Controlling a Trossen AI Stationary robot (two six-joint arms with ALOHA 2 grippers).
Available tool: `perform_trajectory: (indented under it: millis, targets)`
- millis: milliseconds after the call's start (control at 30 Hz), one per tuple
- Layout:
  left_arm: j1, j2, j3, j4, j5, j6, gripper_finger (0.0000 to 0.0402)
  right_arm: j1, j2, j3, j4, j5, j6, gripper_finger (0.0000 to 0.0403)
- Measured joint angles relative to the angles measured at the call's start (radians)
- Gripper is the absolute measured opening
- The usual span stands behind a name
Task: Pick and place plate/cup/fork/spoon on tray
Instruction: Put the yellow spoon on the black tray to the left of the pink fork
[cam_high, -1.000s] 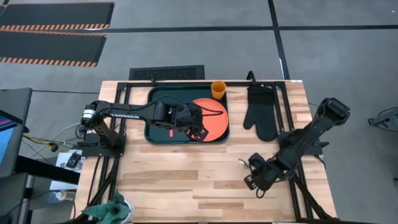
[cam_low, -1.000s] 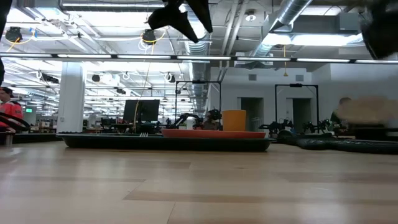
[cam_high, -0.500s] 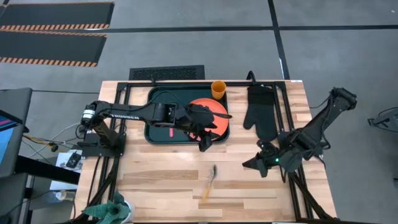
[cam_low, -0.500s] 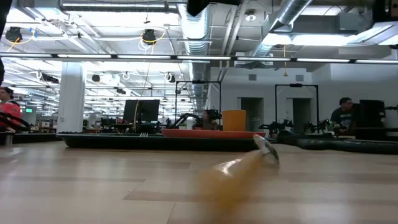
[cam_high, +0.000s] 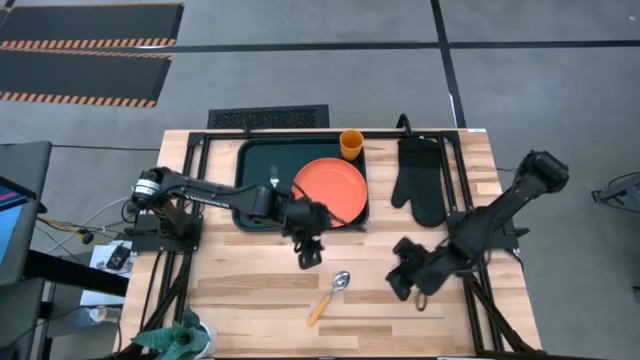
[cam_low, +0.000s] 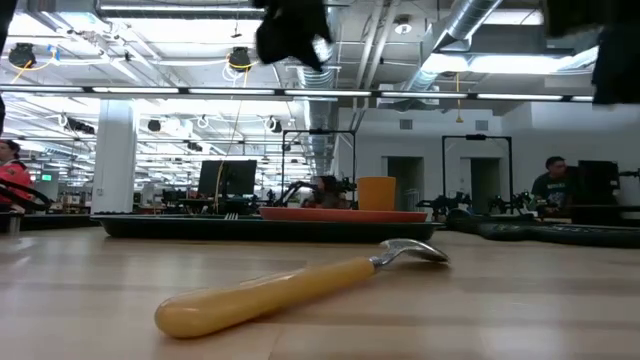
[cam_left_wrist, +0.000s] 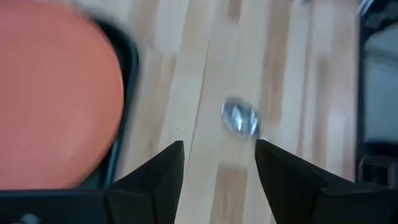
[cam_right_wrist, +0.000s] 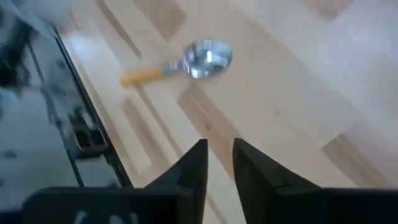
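Observation:
The dark green tray (cam_high: 250, 160) lies at the table's far middle. The orange-red plate (cam_high: 330, 188) lies flat in its right half. The orange-yellow cup (cam_high: 351, 143) stands upright at its far right corner. The fork's silver tines (cam_high: 273, 181) show on the tray, and my left arm hides its handle. The yellow-handled spoon (cam_high: 330, 297) lies flat on the table before the tray, also in the low view (cam_low: 300, 285). My left gripper (cam_high: 308, 256) is open above the table between tray and spoon; its wrist view shows the spoon's bowl (cam_left_wrist: 240, 118). My right gripper (cam_high: 400, 281), fingers a narrow gap apart, hovers right of the spoon (cam_right_wrist: 186, 62).
A black oven mitt (cam_high: 420, 180) lies right of the tray. A plant (cam_high: 180, 335) stands at the near left corner. Bare wood (cam_high: 250, 290) lies left of the spoon. People show in the room beyond the table in the low view.
My left gripper has gone from above the plate toward the table's near edge, off the tray, to above the table. The spoon has come to lie on the table left of my right gripper; half a second ago it was blurred there, and now it rests still.

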Motion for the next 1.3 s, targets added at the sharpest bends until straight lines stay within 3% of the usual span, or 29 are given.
perform_trajectory:
  millis: [267, 433, 600, 767, 1067, 1200, 1300]
  targets:
    - [-0.063, 0.0, -0.183, 0.097, 0.043, -0.182, 0.0185, -0.085, 0.218, 0.032, 0.102, -0.246, -0.261, 0.0146]
    - [-0.088, 0.0, -0.262, 0.086, 0.035, -0.318, 0.0185, -0.122, 0.32, 0.182, 0.091, -0.248, -0.64, 0.0152]
    - [-0.111, -0.001, -0.297, 0.062, 0.057, -0.353, 0.0185, -0.199, 0.46, 0.363, -0.013, -0.257, -1.016, 0.0146]
    - [-0.137, -0.001, -0.298, 0.061, 0.059, -0.355, 0.0185, -0.264, 0.605, 0.509, -0.029, -0.376, -1.28, 0.0157]
    - [-0.175, -0.001, -0.298, -0.017, 0.039, -0.351, 0.0185, -0.286, 0.784, 0.682, -0.105, -0.405, -1.511, 0.0216]
    - [-0.187, -0.001, -0.298, -0.031, 0.026, -0.347, 0.0185, -0.273, 0.848, 0.7, -0.108, -0.397, -1.552, 0.0222]
    - [-0.189, -0.001, -0.298, -0.031, 0.025, -0.347, 0.0185, -0.261, 0.881, 0.707, -0.125, -0.336, -1.543, 0.0216]
